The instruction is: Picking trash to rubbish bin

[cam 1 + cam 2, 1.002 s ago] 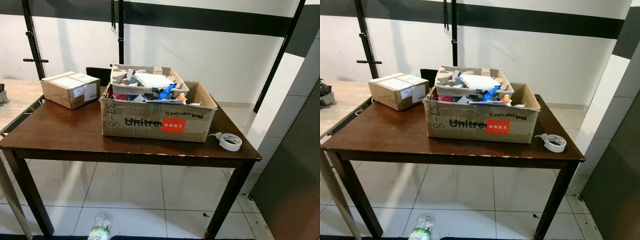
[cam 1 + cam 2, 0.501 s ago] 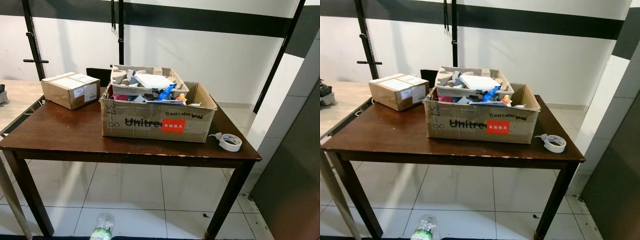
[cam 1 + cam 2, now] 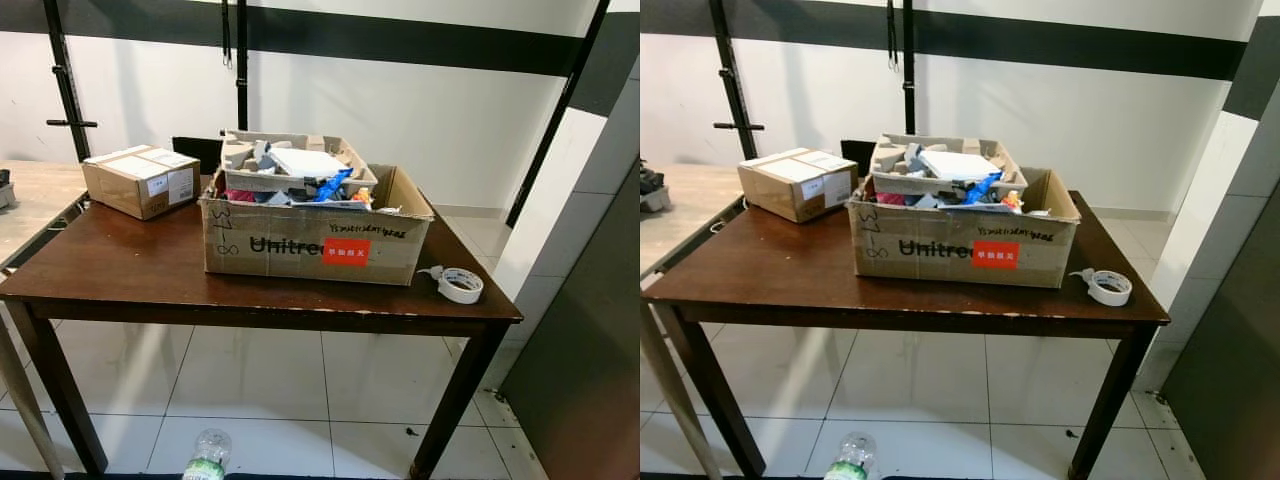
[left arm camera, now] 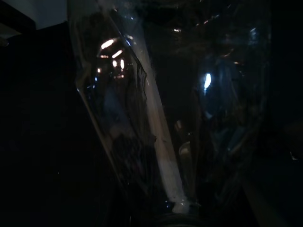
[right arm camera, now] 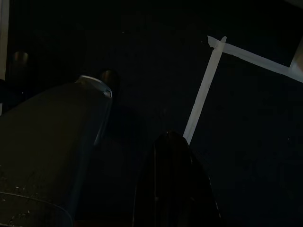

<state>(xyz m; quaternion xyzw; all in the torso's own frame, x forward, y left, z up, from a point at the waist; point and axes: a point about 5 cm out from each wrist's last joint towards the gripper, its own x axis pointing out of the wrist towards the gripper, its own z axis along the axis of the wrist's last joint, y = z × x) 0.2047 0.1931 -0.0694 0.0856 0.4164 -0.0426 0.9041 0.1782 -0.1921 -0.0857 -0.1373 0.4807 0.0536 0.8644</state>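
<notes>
left gripper: left wrist view very dark; a clear plastic bottle [image 4: 156,118] sits right up against the camera, glints on its wall. Fingers not made out, so can't tell how wide they stand.
bottle, head views: clear plastic bottle [image 3: 208,456] with a green label shows low at the frame edge, in front of the table, lower part cut off by the frame. It is held up by the left gripper.
small box: closed cardboard box [image 3: 140,179] with white labels, on the table's back left corner, apart from the big box.
table: dark wooden table [image 3: 120,270], white tiled floor [image 3: 300,390] under it.
big box: open cardboard box [image 3: 315,240], black lettering and a red sticker on the front, middle of the table, heaped with mixed trash [image 3: 300,170]; single items too jumbled to name.
tape: white tape roll [image 3: 460,284] flat on the table, just beside the big box's right end.
right gripper: right wrist view dark; one black finger [image 5: 173,184] visible over a dark floor with pale tape lines [image 5: 201,90]; a dark rounded shape beside it, unclear what. Spread of fingers: can't tell.
</notes>
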